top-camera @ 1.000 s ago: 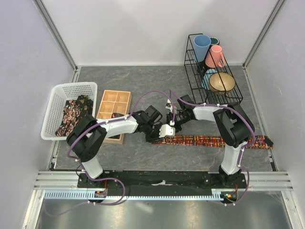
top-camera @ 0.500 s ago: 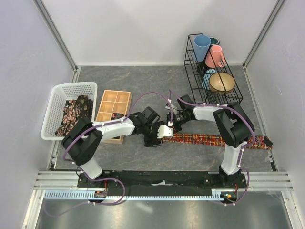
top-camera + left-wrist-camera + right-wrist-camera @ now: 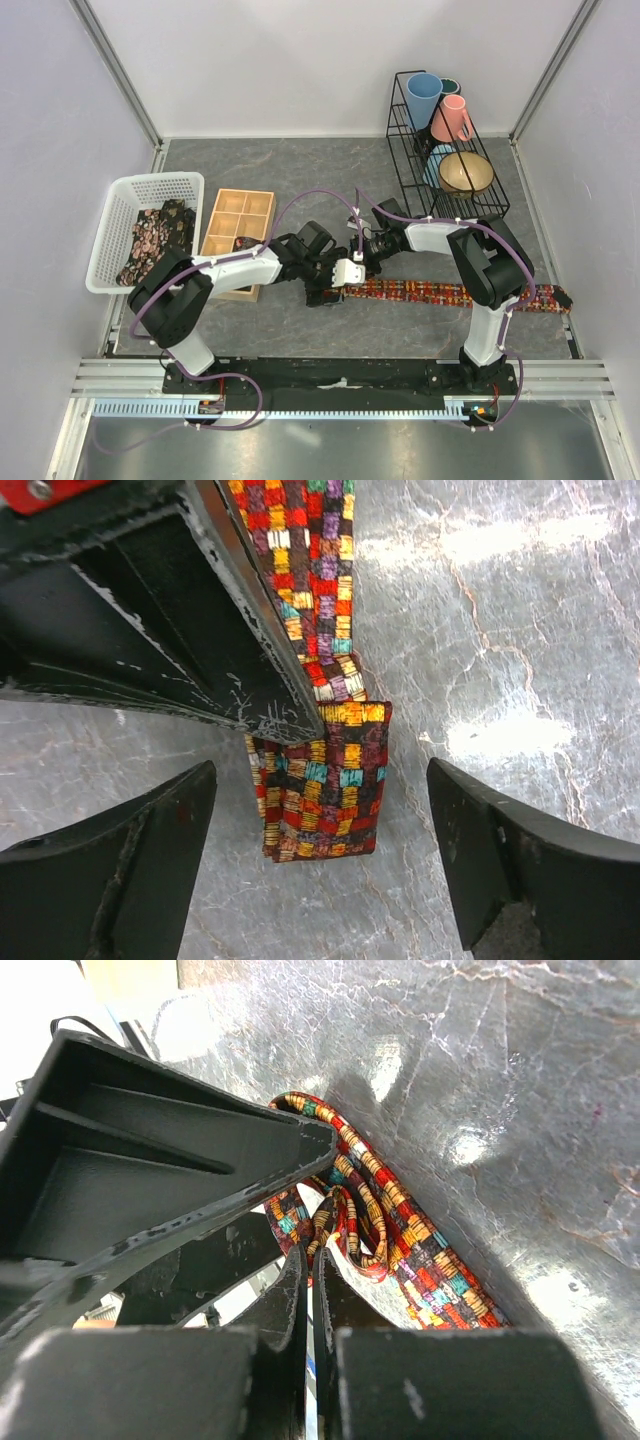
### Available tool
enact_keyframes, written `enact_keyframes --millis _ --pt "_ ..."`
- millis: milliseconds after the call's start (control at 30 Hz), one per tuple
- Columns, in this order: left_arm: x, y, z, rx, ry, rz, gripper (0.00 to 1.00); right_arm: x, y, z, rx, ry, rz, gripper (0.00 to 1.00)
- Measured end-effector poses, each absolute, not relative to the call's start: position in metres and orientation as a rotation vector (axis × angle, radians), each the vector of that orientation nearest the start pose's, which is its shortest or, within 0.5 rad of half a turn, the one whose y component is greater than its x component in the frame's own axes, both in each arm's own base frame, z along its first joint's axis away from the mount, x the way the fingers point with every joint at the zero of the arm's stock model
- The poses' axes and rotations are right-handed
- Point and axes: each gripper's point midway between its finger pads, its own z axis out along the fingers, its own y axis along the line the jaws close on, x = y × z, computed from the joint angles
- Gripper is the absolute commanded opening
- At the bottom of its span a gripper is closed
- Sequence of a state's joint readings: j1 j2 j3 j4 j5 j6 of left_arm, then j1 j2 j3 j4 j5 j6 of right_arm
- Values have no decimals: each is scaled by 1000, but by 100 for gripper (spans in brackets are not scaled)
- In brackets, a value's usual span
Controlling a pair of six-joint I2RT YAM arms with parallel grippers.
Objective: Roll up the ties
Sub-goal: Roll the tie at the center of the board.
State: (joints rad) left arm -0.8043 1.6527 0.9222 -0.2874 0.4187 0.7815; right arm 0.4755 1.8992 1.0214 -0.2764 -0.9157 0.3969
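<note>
One tie (image 3: 450, 294), a checked red, orange and yellow strip, lies flat across the table from the centre to the right edge. Its left end is folded over (image 3: 322, 780) and lifted slightly. My right gripper (image 3: 362, 262) is shut on that folded end, the fabric pinched at its tips (image 3: 312, 1260) with a loop of tie (image 3: 400, 1225) curling beside them. My left gripper (image 3: 338, 283) stands open around the same end (image 3: 320, 870), its fingers (image 3: 110, 870) well clear of the cloth on both sides. More dark floral ties (image 3: 152, 240) lie in the basket.
A white basket (image 3: 110, 215) stands at the left with a wooden tray (image 3: 238, 225) beside it. A black wire rack (image 3: 445, 150) with cups and a bowl is at the back right. The right arm's finger (image 3: 200, 610) crosses the left wrist view.
My left gripper has opened and let go of the tie's end. My right gripper has shut on the folded end. My left wrist shifted slightly.
</note>
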Motion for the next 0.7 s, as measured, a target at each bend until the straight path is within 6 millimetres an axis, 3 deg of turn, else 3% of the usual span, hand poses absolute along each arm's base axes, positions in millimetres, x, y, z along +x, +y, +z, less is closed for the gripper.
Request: enact_keyframes --millis 233,333,567,700 --pt "227 -302 33 1913 1654 -557 97 236 288 44 -396 2764 1492 0" --pt "228 -306 28 1934 1653 -582 92 237 288 44 -393 2762 1492 0" --pt "230 -314 18 1994 1690 -629 53 242 287 45 -375 2752 1492 0" --pt "229 -311 17 2005 1698 -637 43 242 286 45 -371 2754 1495 0"
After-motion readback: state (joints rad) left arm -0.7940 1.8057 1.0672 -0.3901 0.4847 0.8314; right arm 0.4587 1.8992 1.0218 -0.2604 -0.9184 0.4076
